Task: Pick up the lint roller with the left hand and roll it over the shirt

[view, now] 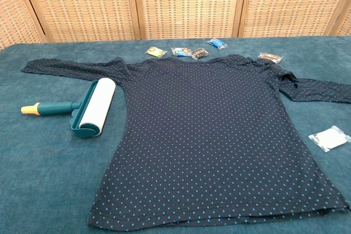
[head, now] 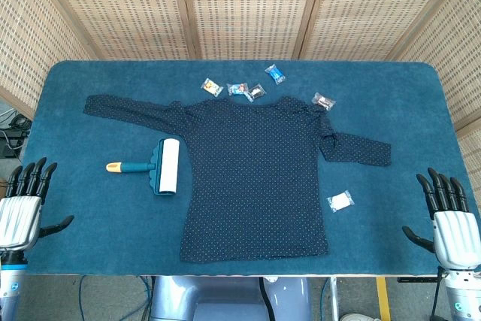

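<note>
A: What could go wrong from here?

B: The handle of the teal lint roller with a white paper drum and yellow-tipped handle (head: 154,166) lies flat on the blue felt table (head: 75,208), so it could be pushed away rather than grasped if the left hand (head: 24,199) is brought in too low. The navy long-sleeved shirt dotted in blue (head: 255,178) could also be bunched if the sticky drum is dragged sideways.

A: Where is the roller, and how are the hands seen?

B: It is seen just left of the shirt's body, beside the left sleeve, handle pointing left. Both hands, the right hand (head: 451,223) included, are held empty at the near edge with fingers spread.
</note>
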`<state>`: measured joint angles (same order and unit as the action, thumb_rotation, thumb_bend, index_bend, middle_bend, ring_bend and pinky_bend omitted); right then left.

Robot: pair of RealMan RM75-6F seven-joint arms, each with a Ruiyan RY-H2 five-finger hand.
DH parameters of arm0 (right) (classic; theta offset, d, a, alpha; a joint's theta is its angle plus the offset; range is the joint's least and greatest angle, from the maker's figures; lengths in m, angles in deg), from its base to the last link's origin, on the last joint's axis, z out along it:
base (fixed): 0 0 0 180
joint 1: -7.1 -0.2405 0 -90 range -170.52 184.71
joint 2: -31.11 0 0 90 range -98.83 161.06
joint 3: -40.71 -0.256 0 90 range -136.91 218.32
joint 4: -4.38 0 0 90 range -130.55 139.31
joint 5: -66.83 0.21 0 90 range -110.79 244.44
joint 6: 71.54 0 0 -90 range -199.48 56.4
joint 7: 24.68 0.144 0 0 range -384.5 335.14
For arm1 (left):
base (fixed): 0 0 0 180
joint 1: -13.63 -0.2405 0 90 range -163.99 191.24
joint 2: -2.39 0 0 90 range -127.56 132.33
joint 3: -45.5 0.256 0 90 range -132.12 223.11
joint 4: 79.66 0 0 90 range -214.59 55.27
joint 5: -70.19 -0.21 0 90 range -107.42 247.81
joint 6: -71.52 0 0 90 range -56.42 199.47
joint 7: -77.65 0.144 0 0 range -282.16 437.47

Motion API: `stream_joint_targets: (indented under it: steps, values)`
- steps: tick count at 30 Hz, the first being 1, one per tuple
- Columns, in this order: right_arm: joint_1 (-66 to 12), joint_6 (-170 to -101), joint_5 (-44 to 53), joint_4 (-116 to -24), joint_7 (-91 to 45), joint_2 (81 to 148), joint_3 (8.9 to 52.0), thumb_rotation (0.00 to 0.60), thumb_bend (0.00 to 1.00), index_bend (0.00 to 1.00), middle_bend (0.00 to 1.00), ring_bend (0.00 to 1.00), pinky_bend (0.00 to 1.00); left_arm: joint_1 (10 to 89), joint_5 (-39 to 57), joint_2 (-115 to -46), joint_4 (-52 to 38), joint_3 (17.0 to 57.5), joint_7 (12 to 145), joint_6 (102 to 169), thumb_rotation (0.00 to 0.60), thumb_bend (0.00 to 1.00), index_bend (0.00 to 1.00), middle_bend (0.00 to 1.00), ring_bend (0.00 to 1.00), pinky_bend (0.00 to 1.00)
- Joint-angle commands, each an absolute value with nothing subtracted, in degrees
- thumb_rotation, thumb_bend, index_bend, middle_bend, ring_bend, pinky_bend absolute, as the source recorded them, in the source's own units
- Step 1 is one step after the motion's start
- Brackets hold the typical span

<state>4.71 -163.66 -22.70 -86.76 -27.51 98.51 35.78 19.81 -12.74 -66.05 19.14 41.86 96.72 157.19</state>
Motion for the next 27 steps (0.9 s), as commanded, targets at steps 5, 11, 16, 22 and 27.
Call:
stream_joint_targets:
  steps: [5, 11, 16, 22, 27]
  values:
    - [4.7, -163.0, -22.3, -86.8, -27.6, 98.3, 35.9, 0.6, 0.11, 0.03, 0.0, 0.0, 0.0, 19.9, -12.9, -65.8, 19.5, 42.0, 96.9, 157.2, 0.6, 0.12, 0.0, 0.0, 0.0, 0.0]
    - [4.6, -162.6, -22.1, -87.1, -27.5, 98.2, 35.8, 0.6, 0.11, 0.03, 0.0, 0.0, 0.0, 20.0, -12.8, -65.8, 19.3, 41.9, 96.6, 157.0, 0.6, 0.12, 0.0, 0.0, 0.0, 0.0]
    - [4.5, -162.3, -21.6, -87.1, -27.4, 98.3, 35.7, 0.6, 0.11, 0.03, 0.0, 0.0, 0.0, 20.2, -12.6, -65.9, 19.1, 41.8, 96.6, 156.7, 0.6, 0.13, 0.0, 0.0, 0.0, 0.0]
    - [4.3, -161.9, -21.3, -86.9, -27.6, 98.4, 35.7, 0.6, 0.11, 0.03, 0.0, 0.0, 0.0, 20.3, -12.2, -65.8, 19.1, 41.7, 96.3, 156.5, 0.6, 0.13, 0.0, 0.0, 0.0, 0.0]
    - [4.3, -161.7, -21.2, -86.7, -27.5, 98.5, 35.6, 0.6, 0.11, 0.03, 0.0, 0.0, 0.0, 20.4, -11.9, -65.7, 19.1, 41.6, 96.1, 156.3, 0.6, 0.12, 0.0, 0.0, 0.0, 0.0]
